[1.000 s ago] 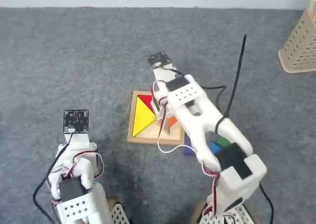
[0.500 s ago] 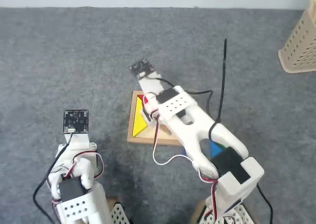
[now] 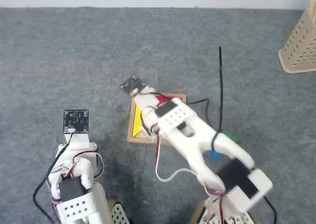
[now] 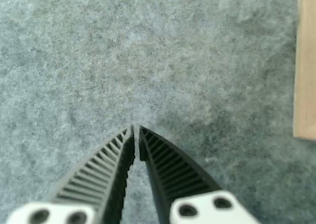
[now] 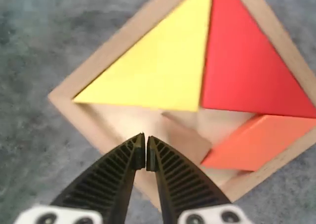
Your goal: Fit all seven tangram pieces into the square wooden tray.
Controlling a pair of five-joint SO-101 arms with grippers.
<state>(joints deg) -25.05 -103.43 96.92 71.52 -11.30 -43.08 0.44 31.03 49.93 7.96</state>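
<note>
Right wrist view, item one: my right gripper (image 5: 146, 152), fingers pressed together tip to tip with nothing between them, hanging over the bare floor of the square wooden tray (image 5: 106, 60), close to one rim.

Held in the tray:
- yellow triangle (image 5: 158, 66), large, lying along a rim
- red triangle (image 5: 242, 71), large, edge to edge with the yellow
- orange piece (image 5: 256, 140), touching a short edge of the red and set against a rim

Left wrist view: my left gripper (image 4: 136, 132), fingers closed to a sliver, empty, over the carpet (image 4: 98, 46); the tray's edge lies near it, not touching.

High view:
- green piece (image 3: 228, 134) and blue piece (image 3: 215, 156), on the carpet outside the tray, beside my right arm (image 3: 197, 135) and partly hidden by it
- basket (image 3: 301, 41), perforated, at the far corner
</note>
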